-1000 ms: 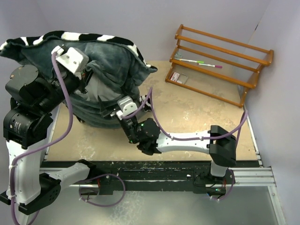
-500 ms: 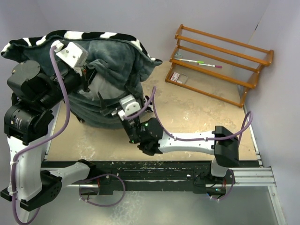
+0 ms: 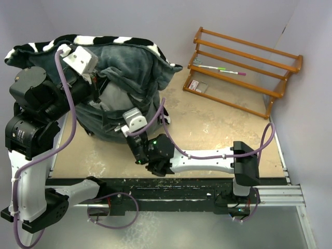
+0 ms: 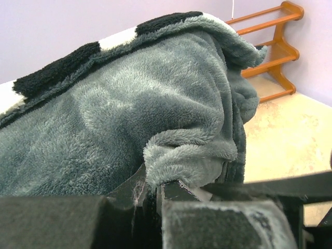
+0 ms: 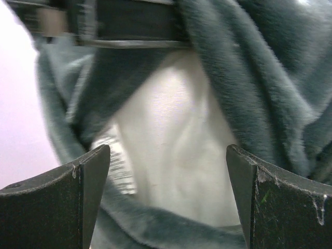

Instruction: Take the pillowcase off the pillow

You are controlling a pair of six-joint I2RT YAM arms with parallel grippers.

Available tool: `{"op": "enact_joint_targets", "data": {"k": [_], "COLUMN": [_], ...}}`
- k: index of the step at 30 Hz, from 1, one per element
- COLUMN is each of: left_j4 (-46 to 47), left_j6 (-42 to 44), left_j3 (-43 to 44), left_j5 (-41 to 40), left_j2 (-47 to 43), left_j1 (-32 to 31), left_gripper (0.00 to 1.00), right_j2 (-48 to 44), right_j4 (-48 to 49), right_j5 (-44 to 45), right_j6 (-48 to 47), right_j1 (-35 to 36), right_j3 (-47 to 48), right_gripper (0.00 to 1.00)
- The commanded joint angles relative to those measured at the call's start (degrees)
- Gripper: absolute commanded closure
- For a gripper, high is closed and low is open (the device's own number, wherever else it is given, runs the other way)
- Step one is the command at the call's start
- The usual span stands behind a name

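The pillowcase (image 3: 132, 62), plush dark grey with a zebra-striped edge along its top, is bunched up high at the table's back left. My left gripper (image 3: 97, 83) is shut on a fold of its grey rim (image 4: 181, 155), holding it lifted. Inside the opening shows the white pillow (image 3: 110, 96). My right gripper (image 3: 118, 123) is open at the mouth of the case. In the right wrist view the pillow (image 5: 171, 140) fills the space ahead of my spread fingers (image 5: 88, 176), with grey plush around it and nothing gripped.
A wooden rack (image 3: 241, 70) stands at the back right with two pens and a small card on it. The tan table (image 3: 207, 129) lies bare between the rack and the right arm. Purple walls close in the back and both sides.
My right arm has shifted left and a little nearer, bringing its open gripper closer under the case's opening. The left gripper has held the fabric roughly still.
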Motion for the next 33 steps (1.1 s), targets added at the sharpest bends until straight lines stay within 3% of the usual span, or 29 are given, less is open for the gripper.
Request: {"op": "enact_joint_targets", "data": {"k": [1,6,11,15,21,22,23,24,33], "left_j4": [2.0,1.5,-2.1,-5.1,-5.7,-5.7,-5.4,-4.9,6.8], "left_j6": [-1.3,-3.5,-4.1,-4.5,-4.3,-4.0,-3.6,-3.0,3.2], "left_j3": [2.3,2.0,4.0,6.8,9.4,10.0,10.6,10.9,11.0], "left_j5": [0.8,4.8,12.2,17.4,18.1,17.8,17.1,15.9,5.2], "left_j2": [-0.5,-0.6,0.0,1.7,2.8,2.9,2.9,2.6,2.2], "left_j1": [-0.1,-0.2,-0.2,-0.2,-0.2,-0.2,-0.2,-0.2,-0.2], "left_gripper": [1.00,1.00,1.00,1.00,1.00,1.00,1.00,1.00,1.00], "right_j2": [-1.9,0.4,2.3,3.3,4.4,3.8,3.1,2.4,-4.2], "right_j4": [2.3,-1.8,-13.5,-15.1,-12.3,-10.8,-9.8,-8.6,-8.3], "right_j5": [2.9,1.9,-1.9,-6.4,-9.3,-9.9,-10.0,-9.8,-12.2], "right_j6": [1.9,3.7,11.4,12.3,9.4,9.6,10.0,10.4,20.3], "right_j1": [-1.4,-3.4,-7.7,-9.6,-10.1,-10.2,-10.2,-10.3,-10.0], "right_j3": [0.4,3.6,11.3,13.3,13.4,12.3,11.2,10.1,-1.4], "right_gripper": [0.06,0.06,0.05,0.09,0.50,0.65,0.88,1.00,1.00]}}
